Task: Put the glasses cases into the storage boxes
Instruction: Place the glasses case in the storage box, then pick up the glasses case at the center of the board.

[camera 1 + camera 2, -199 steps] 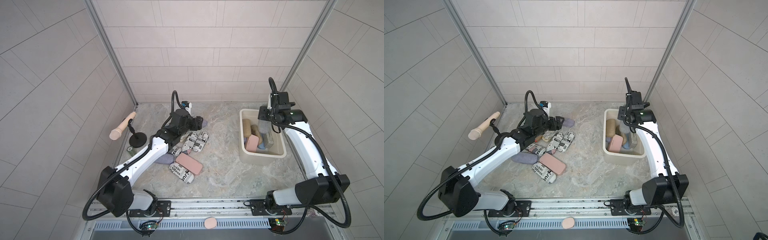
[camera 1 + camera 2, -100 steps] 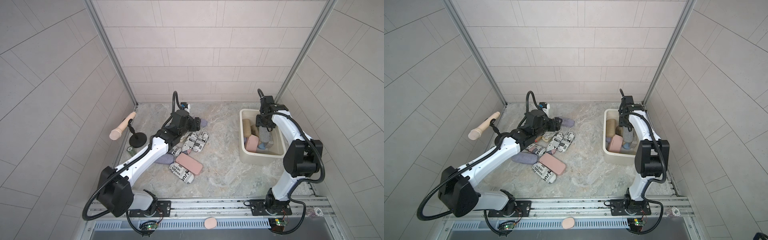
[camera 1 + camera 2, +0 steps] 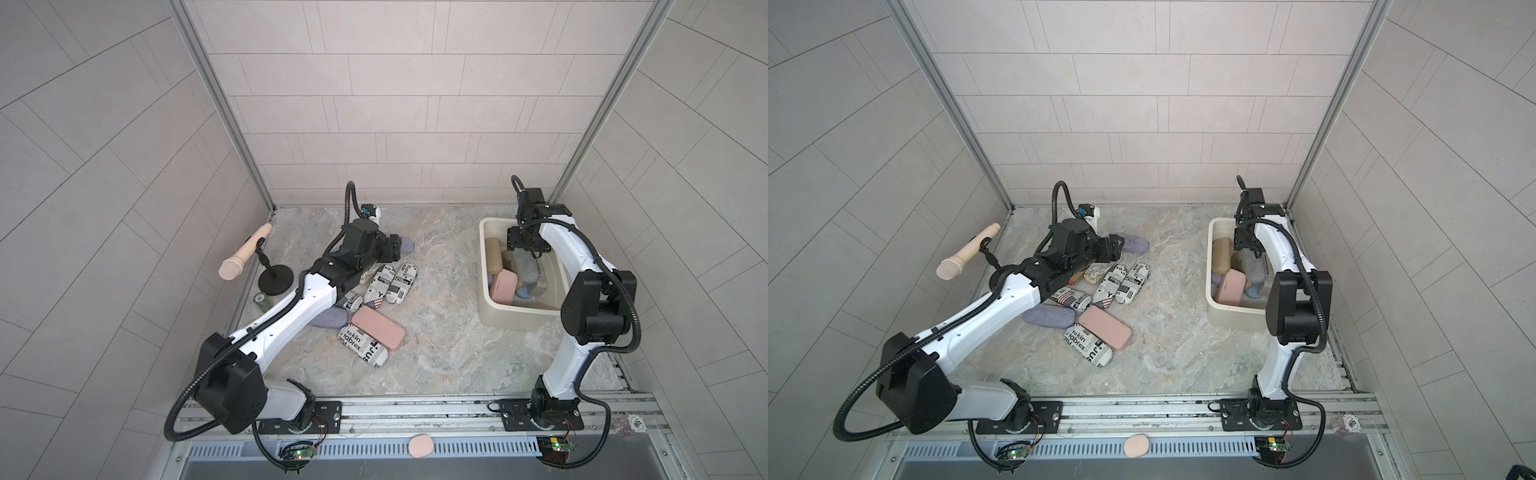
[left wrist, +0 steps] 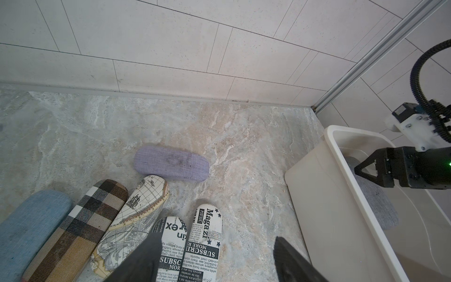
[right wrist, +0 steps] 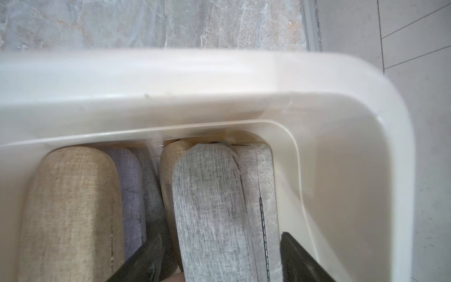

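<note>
Top view: tub near the worktop's far right corner, part-filled; loose cases heaped toward its middle.
Left wrist: left gripper spread, empty, over a newsprint case, likely next.
Right wrist: right gripper parted astride a grey case, seemingly released.

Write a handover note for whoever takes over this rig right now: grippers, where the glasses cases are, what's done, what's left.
Left gripper: open and empty, hovering over the newspaper-print cases on the table.
Right gripper: open inside the tub, jaws astride the grey case, which lies on top of other cases.
Done: several cases are in the tub, including the tan case.
Left: the pile on the table, among them the lilac case, plaid case and pink case.
</note>
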Controlling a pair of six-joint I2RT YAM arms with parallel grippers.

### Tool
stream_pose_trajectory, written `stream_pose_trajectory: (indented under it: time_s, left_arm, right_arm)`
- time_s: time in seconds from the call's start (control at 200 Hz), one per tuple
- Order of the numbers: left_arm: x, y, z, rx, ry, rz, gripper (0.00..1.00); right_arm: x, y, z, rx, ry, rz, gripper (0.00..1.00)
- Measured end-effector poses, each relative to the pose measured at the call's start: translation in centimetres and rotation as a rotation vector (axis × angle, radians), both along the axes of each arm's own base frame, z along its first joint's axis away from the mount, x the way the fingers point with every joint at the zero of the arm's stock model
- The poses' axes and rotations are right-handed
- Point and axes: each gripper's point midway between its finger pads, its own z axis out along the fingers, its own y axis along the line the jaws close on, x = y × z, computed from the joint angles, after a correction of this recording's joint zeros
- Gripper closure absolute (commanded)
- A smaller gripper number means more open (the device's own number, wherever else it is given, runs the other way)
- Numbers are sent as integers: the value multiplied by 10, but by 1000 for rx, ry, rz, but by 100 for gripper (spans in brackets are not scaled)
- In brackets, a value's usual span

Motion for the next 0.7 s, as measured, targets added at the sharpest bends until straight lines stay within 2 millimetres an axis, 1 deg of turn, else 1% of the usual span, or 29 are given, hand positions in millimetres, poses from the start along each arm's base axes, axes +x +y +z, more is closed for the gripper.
stream_pose_trajectory:
  time_s: [0.1, 0.205, 0.305, 0.465, 0.585, 0.645, 0.7]
  left_arm:
    - [0, 0, 0, 2, -1, -1, 22]
    - [0, 0, 0, 3, 0, -1, 22]
    - [1, 1, -1, 3, 1, 2, 21]
    - [2, 3, -3, 9, 5, 6, 21]
    - [6, 1, -13, 32, 28, 6, 21]
    - [11, -2, -22, 51, 57, 3, 21]
    - [16, -6, -31, 72, 89, -3, 23]
  right_arm:
    - [3, 5, 9, -1, -19, 9, 24]
    - [-1, 20, 16, 2, -34, 39, 25]
    - [-11, 44, 28, 10, -69, 84, 25]
    - [-31, 99, 58, 62, -162, 200, 25]
    - [-44, 135, 76, 82, -220, 289, 24]
    - [-49, 145, 82, 95, -242, 312, 23]
    - [-53, 147, 87, 107, -261, 315, 23]
